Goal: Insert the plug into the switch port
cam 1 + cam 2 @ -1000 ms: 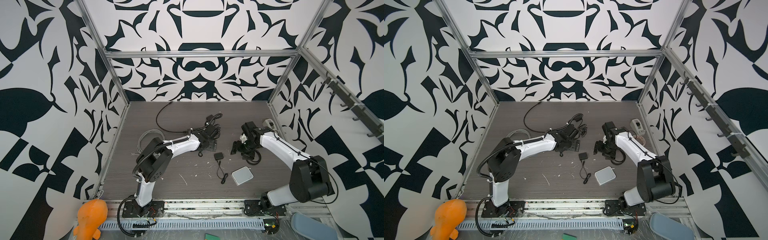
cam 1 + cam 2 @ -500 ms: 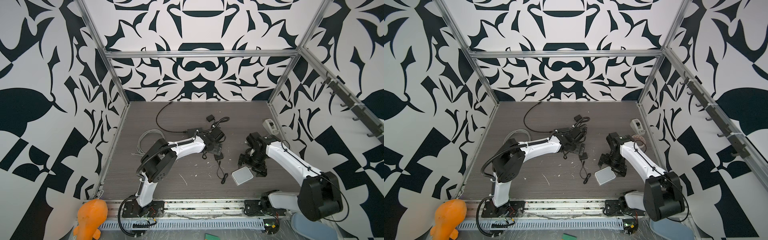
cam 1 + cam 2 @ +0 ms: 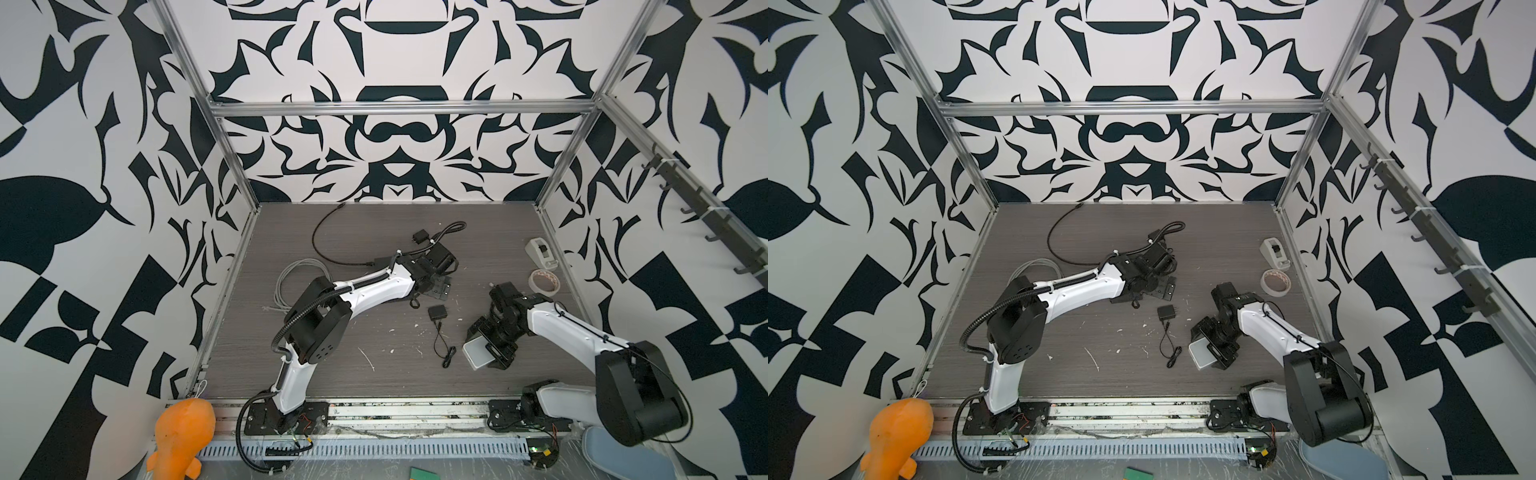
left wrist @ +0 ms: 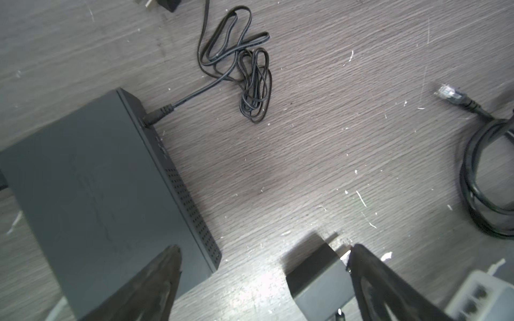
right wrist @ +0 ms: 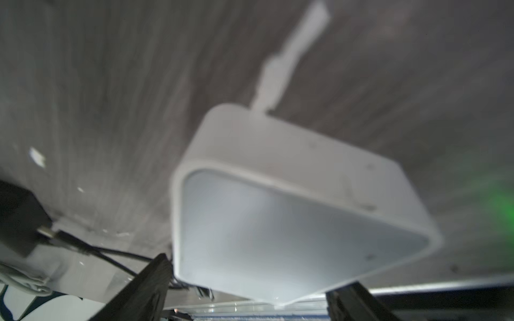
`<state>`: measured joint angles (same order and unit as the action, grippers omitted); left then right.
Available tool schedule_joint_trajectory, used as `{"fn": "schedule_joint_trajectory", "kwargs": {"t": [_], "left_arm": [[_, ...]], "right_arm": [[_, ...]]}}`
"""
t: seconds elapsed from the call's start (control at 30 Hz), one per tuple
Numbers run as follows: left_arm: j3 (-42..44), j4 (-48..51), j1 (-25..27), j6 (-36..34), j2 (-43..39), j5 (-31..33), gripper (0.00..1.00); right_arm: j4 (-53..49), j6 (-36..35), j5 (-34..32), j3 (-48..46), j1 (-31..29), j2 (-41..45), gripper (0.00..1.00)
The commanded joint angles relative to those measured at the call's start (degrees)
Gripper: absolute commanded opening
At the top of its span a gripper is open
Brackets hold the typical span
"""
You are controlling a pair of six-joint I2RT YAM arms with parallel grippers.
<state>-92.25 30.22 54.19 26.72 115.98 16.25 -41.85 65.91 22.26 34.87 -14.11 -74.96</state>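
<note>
Left wrist view: the switch (image 4: 91,189) lies flat on the table (image 4: 306,152), left of centre and under the left arm's wrist. The plug (image 4: 157,115), a black barrel end on a thin coiled cable, sits pushed into the switch port (image 4: 144,122) at one corner of the box edge. How deep it sits cannot be told. The left claw (image 4: 264,247) hangs released just beside the switch, fingers spread wide and touching nothing. It has edged slightly right over the last second and finished spreading. The right arm has moved a little toward the near side of the table and down. The right claw (image 5: 251,272) now straddles the white box (image 3: 475,353), which lay alone a second ago. That wrist view is blurred, so I cannot tell whether the fingers press the box or only flank it. A clear-tipped network plug (image 4: 449,94) lies loose, well apart from the switch. A power adapter (image 3: 436,311) rests between the two arms. Judgement: neither claw holds the plug and both arms are off it, so the insertion looks complete.
</note>
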Motion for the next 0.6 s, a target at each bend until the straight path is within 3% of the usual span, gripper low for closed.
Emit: {"fn": "schedule_joint_trajectory", "kwargs": {"t": [0.0, 0.13, 0.27, 0.4, 0.57], "left_arm": [[-2.31, 3.06, -0.69, -0.79, 1.07, 1.63, 0.97], [-1.52, 2.8, -2.56, -0.2, -0.02, -0.56, 0.97], [-0.43, 2.53, -4.26, -1.01, -0.71, -4.7, 0.91], [-0.81, 1.84, -5.34, -1.94, -0.19, -11.15, 0.78], [-3.22, -0.2, -5.85, -1.65, 2.94, -25.27, 0.6]], "right_arm": [[5.36, -0.14, -1.8, 6.23, -0.14, -4.62, 0.86], [3.32, -11.87, -4.42, 17.78, -0.13, -14.18, 0.86], [-1.94, -25.28, -4.34, 28.22, -0.22, -23.95, 0.85], [-4.43, -30.4, -5.97, 33.28, -0.17, -25.53, 0.85], [2.77, -28.07, -3.62, 29.04, 0.48, -22.04, 0.82]]}}
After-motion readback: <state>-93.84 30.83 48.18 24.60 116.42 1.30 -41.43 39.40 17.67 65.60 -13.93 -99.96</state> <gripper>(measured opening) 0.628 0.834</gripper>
